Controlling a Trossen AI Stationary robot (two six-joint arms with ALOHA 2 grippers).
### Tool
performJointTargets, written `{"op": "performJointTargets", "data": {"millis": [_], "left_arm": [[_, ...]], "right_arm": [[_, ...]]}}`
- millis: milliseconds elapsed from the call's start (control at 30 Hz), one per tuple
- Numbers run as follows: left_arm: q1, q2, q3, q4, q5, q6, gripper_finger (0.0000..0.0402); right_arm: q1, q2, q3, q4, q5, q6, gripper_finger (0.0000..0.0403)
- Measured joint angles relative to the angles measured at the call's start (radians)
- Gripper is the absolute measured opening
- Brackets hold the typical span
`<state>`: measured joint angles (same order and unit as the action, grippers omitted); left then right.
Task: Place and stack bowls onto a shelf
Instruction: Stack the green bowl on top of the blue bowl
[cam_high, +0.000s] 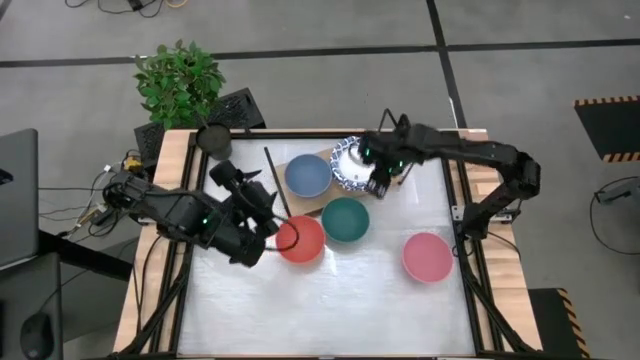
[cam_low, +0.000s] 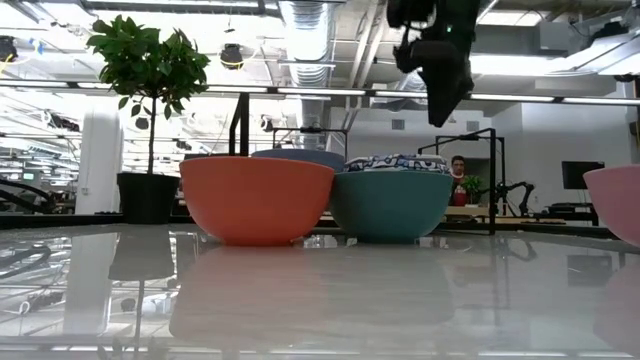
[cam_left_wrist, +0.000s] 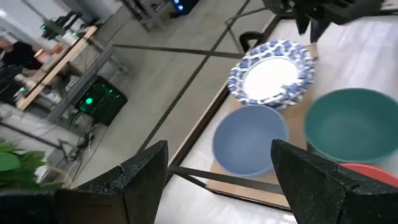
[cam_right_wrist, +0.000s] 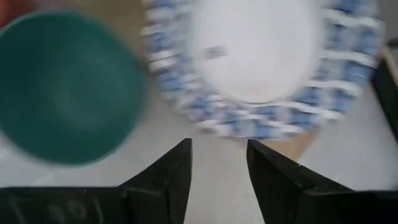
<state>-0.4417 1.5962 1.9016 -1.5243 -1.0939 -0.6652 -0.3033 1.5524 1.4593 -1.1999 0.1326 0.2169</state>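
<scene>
**Wooden shelf has two spots filled, three plain bowls still out on the counter**

Light-brown shelf (cam_high: 318, 207) sits at the far side of the counter (cam_high: 330, 300), and so far it looks like the blue bowl (cam_high: 307, 175) and the patterned white bowl (cam_high: 350, 163) are on it side by side. From the low view the patterned one looks like it could be a stack of several, but I honestly can't count them. That part seems done, or nearly.

What's left, as far as I can judge: the green bowl (cam_high: 345, 219) sits right at the shelf's near edge, touching the red bowl (cam_high: 300, 239), and the pink bowl (cam_high: 427, 256) is well apart over on the right. All three are upright, empty, plain and glossy, so stacking them onto the blue one should be doable.

Right gripper (cam_high: 380, 186) hovers just beside the patterned bowl, fingers spread with nothing between them. Left gripper (cam_high: 268, 222) is raised well above the counter, fingers spread wide too, and in its wrist view nothing is pinched yet.
</scene>
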Motion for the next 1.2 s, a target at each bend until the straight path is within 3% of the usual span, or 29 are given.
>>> {"op": "performJointTargets", "data": {"millis": [100,267,400,700,900,1200], "left_arm": [[-0.058,0.0,-0.017,-0.003,0.0,-0.014,0.0272],[-0.153,0.0,-0.073,0.011,0.011,-0.056,0.0272],[-0.21,0.0,-0.148,0.082,0.057,-0.062,0.0272],[-0.243,0.0,-0.325,0.321,0.201,0.004,0.0272],[-0.244,0.0,-0.433,0.43,0.239,-0.02,0.0272],[-0.239,0.0,-0.572,0.521,0.384,-0.057,0.0272]], "right_arm": [[0.129,-0.004,-0.024,0.052,0.001,-0.021,0.0176],[0.349,-0.003,-0.067,0.146,0.0,-0.196,0.0176],[0.458,-0.002,-0.127,0.3,0.001,-0.225,0.0176],[0.492,0.006,-0.247,0.564,0.001,-0.223,0.0176],[0.492,0.005,-0.312,0.653,0.0,-0.21,0.0176],[0.492,0.008,-0.409,0.758,0.0,-0.214,0.0176]]}}
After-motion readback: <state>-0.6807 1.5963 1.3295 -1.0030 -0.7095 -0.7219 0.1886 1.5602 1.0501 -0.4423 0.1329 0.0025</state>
